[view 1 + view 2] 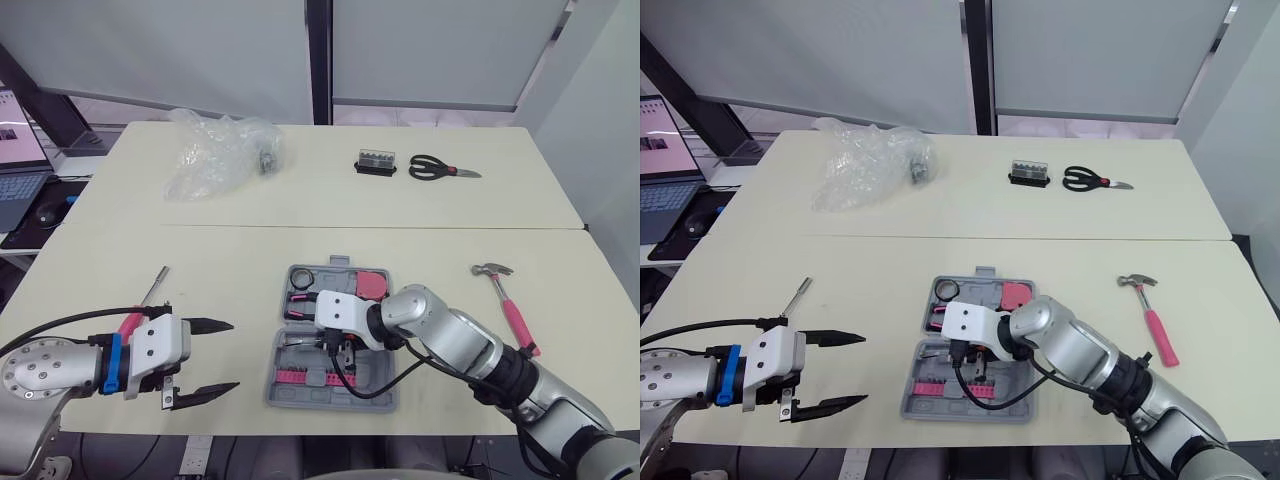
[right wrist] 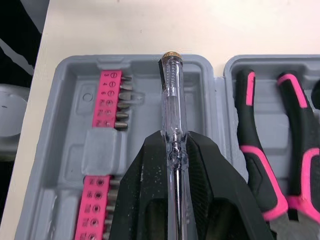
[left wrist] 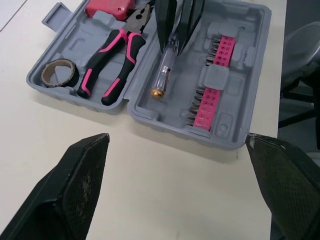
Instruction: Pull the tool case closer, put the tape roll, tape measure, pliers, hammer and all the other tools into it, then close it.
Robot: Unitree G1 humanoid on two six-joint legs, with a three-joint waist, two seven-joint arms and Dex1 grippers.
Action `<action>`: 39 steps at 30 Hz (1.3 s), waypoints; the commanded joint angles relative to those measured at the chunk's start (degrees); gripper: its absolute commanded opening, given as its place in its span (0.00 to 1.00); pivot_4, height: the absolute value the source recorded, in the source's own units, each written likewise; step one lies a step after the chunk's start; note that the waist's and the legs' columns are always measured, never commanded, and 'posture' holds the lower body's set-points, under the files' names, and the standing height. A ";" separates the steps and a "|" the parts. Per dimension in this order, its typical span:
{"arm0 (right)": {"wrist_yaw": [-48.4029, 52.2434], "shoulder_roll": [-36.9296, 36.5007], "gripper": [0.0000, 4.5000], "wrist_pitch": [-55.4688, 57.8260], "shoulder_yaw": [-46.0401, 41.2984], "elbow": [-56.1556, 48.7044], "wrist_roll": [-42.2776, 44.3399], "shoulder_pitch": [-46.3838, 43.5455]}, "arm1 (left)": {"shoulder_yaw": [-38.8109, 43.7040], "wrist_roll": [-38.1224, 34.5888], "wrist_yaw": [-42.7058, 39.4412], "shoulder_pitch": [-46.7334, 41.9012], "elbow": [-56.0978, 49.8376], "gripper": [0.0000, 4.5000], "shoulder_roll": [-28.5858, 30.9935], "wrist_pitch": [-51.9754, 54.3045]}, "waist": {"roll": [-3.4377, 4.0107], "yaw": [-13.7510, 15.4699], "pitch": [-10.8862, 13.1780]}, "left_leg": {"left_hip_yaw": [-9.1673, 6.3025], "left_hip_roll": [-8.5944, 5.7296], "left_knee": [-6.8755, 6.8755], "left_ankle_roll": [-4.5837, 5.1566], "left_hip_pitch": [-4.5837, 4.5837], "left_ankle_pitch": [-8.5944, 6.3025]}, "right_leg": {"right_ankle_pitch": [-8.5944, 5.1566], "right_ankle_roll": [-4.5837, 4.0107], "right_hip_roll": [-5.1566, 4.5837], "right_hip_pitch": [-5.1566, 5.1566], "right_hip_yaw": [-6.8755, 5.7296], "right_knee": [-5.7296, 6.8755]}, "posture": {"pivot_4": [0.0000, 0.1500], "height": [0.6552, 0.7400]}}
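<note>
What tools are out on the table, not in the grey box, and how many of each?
Pink-handled steel hammer: 1
Black-handled scissors: 1
Pink-handled screwdriver: 1
Small black bit box: 1
Total: 4
Not counted: whatever sits inside the crumpled clear plastic bag.

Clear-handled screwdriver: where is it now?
Right wrist view: the clear-handled screwdriver is clamped in the right claw, over the tool case half holding pink bit strips, next to the pliers.
</note>
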 commanded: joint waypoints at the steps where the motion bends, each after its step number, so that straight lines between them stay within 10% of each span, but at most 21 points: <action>1: -0.19 0.70 0.07 -1.98 -0.44 0.78 -0.75 -0.77 | -0.37 0.16 0.60 -0.18 -1.66 1.00 -0.24 -0.22 | 0.00 0.00 0.00 | 0.00 0.00 0.00 0.00 0.00 0.00 | 0.00 0.00 0.00 0.00 0.00 0.00 | 1.00 1.00; 15: -0.80 2.04 0.07 -4.50 -0.64 3.82 -2.59 0.41 | -1.63 0.36 1.96 -0.49 -2.35 1.00 -1.10 -0.39 | 0.00 -0.04 0.00 | 0.00 0.01 -0.01 0.00 0.00 0.00 | 0.00 0.00 0.01 -0.02 0.00 0.02 | 1.00 1.00; 26: 1.02 1.85 0.80 -3.01 -5.63 -1.70 0.92 1.19 | -1.99 0.38 2.70 -0.12 -3.02 1.00 -1.48 -0.39 | 0.00 -0.04 0.00 | 0.00 0.01 -0.01 0.00 0.00 0.00 | 0.00 0.00 0.01 -0.02 0.00 0.02 | 1.00 1.00; 39: 3.70 0.02 0.18 -13.25 -3.68 2.88 -0.79 1.97 | -2.59 0.50 2.74 -0.30 -2.77 1.00 -2.20 -0.99 | 0.00 -0.17 0.00 | 0.00 0.01 -0.02 0.00 0.00 0.00 | 0.00 0.00 0.01 -0.02 0.00 0.01 | 1.00 1.00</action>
